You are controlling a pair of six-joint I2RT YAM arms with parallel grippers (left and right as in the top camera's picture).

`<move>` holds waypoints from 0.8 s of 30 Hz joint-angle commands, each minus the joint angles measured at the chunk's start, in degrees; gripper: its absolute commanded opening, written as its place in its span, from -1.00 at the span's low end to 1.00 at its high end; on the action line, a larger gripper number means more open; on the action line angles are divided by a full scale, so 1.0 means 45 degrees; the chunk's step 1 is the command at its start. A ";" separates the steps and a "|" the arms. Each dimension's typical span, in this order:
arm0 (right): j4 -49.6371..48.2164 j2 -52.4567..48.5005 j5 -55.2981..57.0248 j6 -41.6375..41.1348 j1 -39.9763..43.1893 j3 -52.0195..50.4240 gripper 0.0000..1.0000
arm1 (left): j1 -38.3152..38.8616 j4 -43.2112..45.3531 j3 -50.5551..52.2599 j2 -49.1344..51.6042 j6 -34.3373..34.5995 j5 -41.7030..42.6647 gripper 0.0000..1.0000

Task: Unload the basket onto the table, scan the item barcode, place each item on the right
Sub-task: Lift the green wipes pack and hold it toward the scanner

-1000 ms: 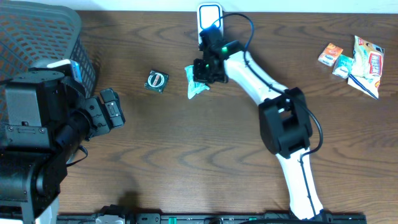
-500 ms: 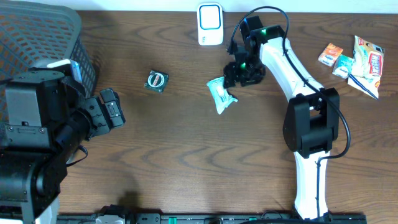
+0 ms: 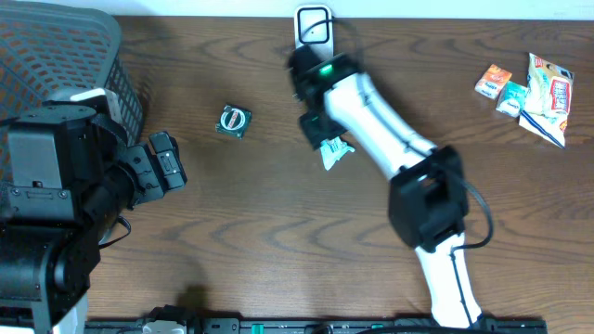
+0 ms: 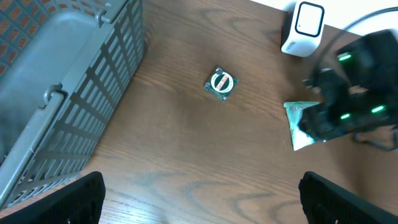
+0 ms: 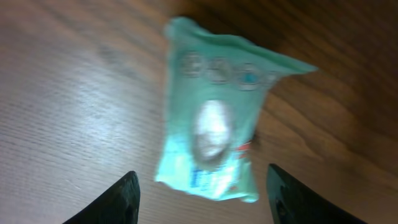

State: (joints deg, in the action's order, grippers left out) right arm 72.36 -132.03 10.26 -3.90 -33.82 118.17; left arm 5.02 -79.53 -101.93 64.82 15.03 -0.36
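Note:
The item, a mint-green snack packet (image 5: 211, 143), lies flat on the wooden table, blurred in the right wrist view. My right gripper (image 5: 202, 202) hovers just above it, open, and its fingers (image 5: 118, 200) stand apart from the packet on either side. From overhead the packet (image 3: 334, 154) pokes out below the right gripper (image 3: 313, 126), a short way in front of the white barcode scanner (image 3: 314, 25). The left gripper (image 4: 202, 205) is open over bare wood, far left of the packet (image 4: 300, 126). No barcode is readable.
A small square dark-green item (image 3: 234, 121) sits left of the packet. A grey mesh basket (image 3: 65, 42) fills the back left corner. Several more snack packets (image 3: 529, 88) lie at the back right. The right wrist's cable loops behind the right arm.
The right gripper has let go of the green packet, which now lies on the table right of where it was held. The arm swung right, then back left over it. The left arm stayed still.

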 commanded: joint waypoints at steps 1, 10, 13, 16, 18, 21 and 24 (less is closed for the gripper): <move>-0.0039 0.0413 0.3084 -0.1039 -0.1214 0.0199 0.17 | -0.0029 -0.0039 -0.0092 -0.0019 -0.0024 -0.0068 0.96; -0.2045 0.0112 0.6411 -0.1982 -0.2331 -0.1569 0.21 | -0.0029 -0.0039 -0.0092 -0.0019 -0.0024 -0.0068 0.95; -0.3283 0.0112 0.6164 -0.1243 -0.2244 -0.2526 0.18 | -0.0029 -0.0039 -0.0092 -0.0019 -0.0024 -0.0068 0.95; -0.3871 0.0112 0.6115 -0.1015 -0.2220 -0.3327 0.12 | -0.0029 -0.0039 -0.0092 -0.0019 -0.0024 -0.0073 0.96; -0.4221 0.0112 0.6120 -0.1010 -0.2220 -0.3677 0.07 | -0.0029 -0.0039 -0.0092 -0.0019 -0.0024 -0.0068 0.95; -0.4736 0.0112 0.6120 -0.1015 -0.2191 -0.4153 0.01 | -0.0029 -0.0039 -0.0092 -0.0019 -0.0024 -0.0073 0.93; -0.5056 0.0112 0.6115 -0.1015 -0.1909 -0.4711 -0.17 | -0.0029 -0.0039 -0.0092 -0.0019 -0.0024 -0.0068 0.95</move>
State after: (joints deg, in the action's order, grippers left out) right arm 50.09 -132.03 36.56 -8.54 -43.88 98.78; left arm 5.02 -79.53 -101.93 64.82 15.03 -0.36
